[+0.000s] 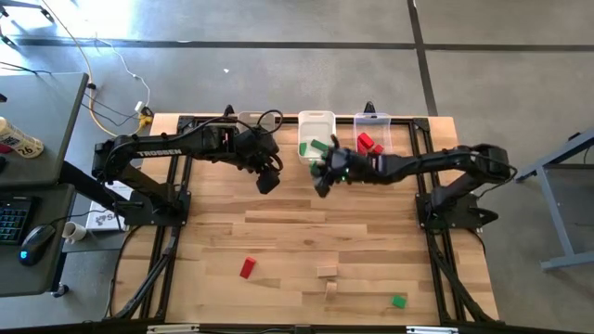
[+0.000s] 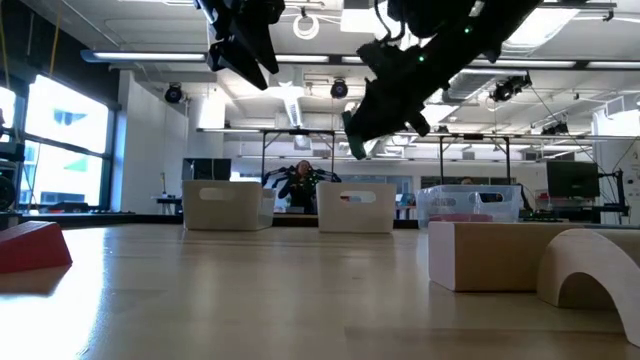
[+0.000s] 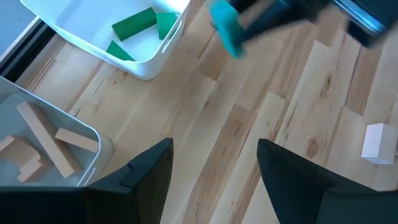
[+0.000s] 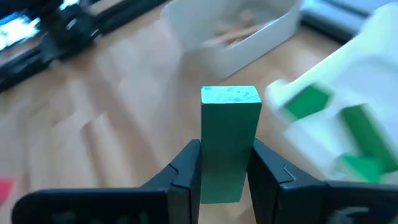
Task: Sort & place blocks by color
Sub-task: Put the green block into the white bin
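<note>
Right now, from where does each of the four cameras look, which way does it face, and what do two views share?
High: above the table, facing straight down; both arms, left tool, right tool.
Low: at tabletop height, facing level toward three bins; both arms enter from above.
Left wrist: faces down past its open fingers at wood, two bins.
Right wrist: sees its tool shut on the green block.
Shared: that green block also appears in the left wrist view.

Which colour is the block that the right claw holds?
Green: the green wooden block between the right claw's fingers shows best in the right wrist view.
</note>
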You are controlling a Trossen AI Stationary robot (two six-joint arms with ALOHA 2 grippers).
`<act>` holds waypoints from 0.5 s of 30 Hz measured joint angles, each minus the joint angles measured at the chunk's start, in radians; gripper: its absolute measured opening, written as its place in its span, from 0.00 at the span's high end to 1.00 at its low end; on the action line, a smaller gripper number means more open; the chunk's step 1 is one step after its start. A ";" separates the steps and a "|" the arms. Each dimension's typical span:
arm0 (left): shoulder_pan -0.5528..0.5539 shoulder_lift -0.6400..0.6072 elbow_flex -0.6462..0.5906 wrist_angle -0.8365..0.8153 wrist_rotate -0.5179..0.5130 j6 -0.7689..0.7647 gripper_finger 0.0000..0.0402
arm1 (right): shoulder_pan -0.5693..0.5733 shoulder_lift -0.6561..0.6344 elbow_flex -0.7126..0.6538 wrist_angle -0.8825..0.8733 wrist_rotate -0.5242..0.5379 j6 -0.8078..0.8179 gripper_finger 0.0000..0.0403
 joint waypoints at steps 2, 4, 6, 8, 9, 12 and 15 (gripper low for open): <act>0.000 0.000 0.000 0.000 0.000 0.000 0.46 | -0.045 0.000 0.000 0.020 0.008 -0.006 0.82; 0.000 0.000 0.000 0.000 0.000 0.000 0.46 | -0.087 0.000 0.000 0.031 0.027 -0.007 0.82; 0.000 0.000 0.000 0.000 0.000 0.000 0.46 | -0.126 0.000 0.000 0.032 0.044 -0.022 0.82; 0.000 0.000 0.000 0.000 0.000 0.000 0.46 | -0.162 0.000 0.000 0.032 0.055 -0.040 0.82; 0.000 0.000 0.000 0.000 0.000 0.000 0.46 | -0.179 0.000 0.000 0.032 0.058 -0.047 0.82; 0.000 0.000 0.000 0.000 0.000 0.000 0.46 | -0.226 0.000 0.000 0.032 0.057 -0.071 0.82; 0.000 0.000 0.000 0.000 0.000 0.000 0.46 | -0.266 0.011 0.001 0.031 0.043 -0.092 0.82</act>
